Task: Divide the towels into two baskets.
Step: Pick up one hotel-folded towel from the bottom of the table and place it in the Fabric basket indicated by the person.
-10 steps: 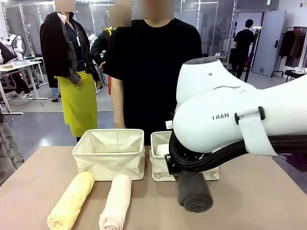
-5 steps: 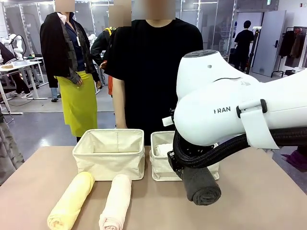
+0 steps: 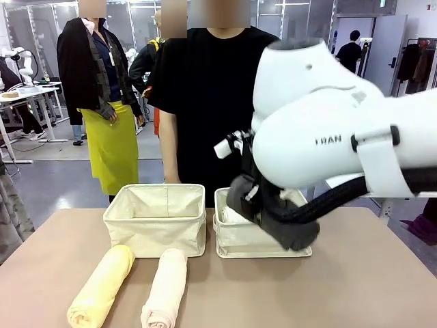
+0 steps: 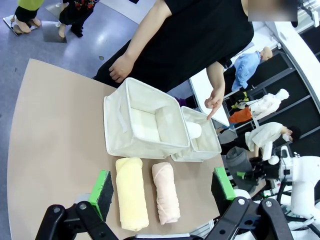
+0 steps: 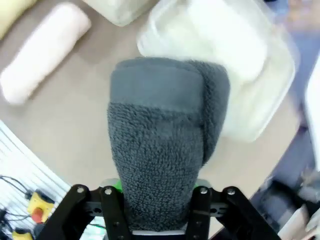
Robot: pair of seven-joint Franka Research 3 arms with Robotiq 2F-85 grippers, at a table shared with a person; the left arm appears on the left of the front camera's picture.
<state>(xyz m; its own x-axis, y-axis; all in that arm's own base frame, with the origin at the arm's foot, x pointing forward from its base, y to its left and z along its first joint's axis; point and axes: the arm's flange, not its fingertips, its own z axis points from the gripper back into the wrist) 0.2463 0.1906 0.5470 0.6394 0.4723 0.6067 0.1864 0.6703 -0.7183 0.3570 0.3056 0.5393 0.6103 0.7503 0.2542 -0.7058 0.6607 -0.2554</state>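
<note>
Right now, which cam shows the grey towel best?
Right wrist view: the grey towel sits close up, clamped in the right gripper. Front view: one end, half hidden by the arm, near a basket. Left wrist view: a small grey patch.

You're working in a robotics lab, an open hall rather than a home. Your tan table (image 3: 369,287) has a white robot arm (image 3: 321,116) reaching over it, and a person (image 3: 212,102) stands at its far side. Beyond the table a bare grey floor (image 3: 61,178) runs to glass partition walls (image 3: 304,37) and a grey door (image 3: 377,65). Far left of the table stands a white workbench (image 3: 27,92); far right, a clothes rack (image 3: 418,61). Other people (image 3: 351,58) stand beyond it.
</note>
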